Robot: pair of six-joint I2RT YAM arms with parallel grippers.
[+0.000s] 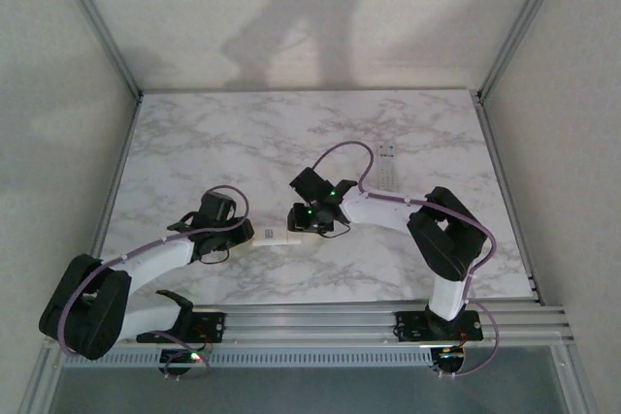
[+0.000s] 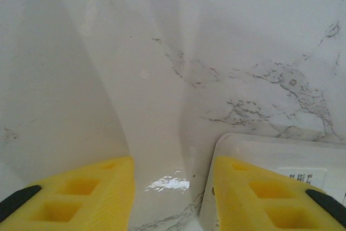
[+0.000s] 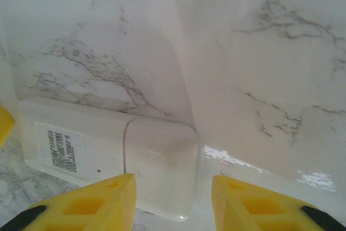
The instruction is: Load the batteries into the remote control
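Progress: the task is judged to be at an early stage. The remote control [image 3: 108, 150] lies back face up on the surface [image 1: 213, 143], between the two tools. A curved seam [image 3: 125, 150] crosses its back, and the cover [image 3: 159, 160] beyond that seam appears to be in place. Opening the compartment, inserting the batteries and closing it all remain to be done.

Left tool [image 2: 173, 166]: the jaws stand apart with bare surface between them, and nothing is held. One end of the remote control sits just beside and partly beneath the right-hand finger.

Right tool [image 3: 173, 185]: the jaws stand apart above the cover end. That end lies under the left-hand finger and reaches into the gap. No grip on it is apparent.

Materials and shapes: the remote control is a flat white plastic slab with rounded corners, a smooth matte back and a printed label [image 3: 59, 150]. The surface is glossy white marble pattern with grey veins and shows glare. The fingers [image 2: 92, 193] are yellow blocks with square recesses. A second remote [image 1: 388, 169], slim and pale, lies well beyond the right tool.
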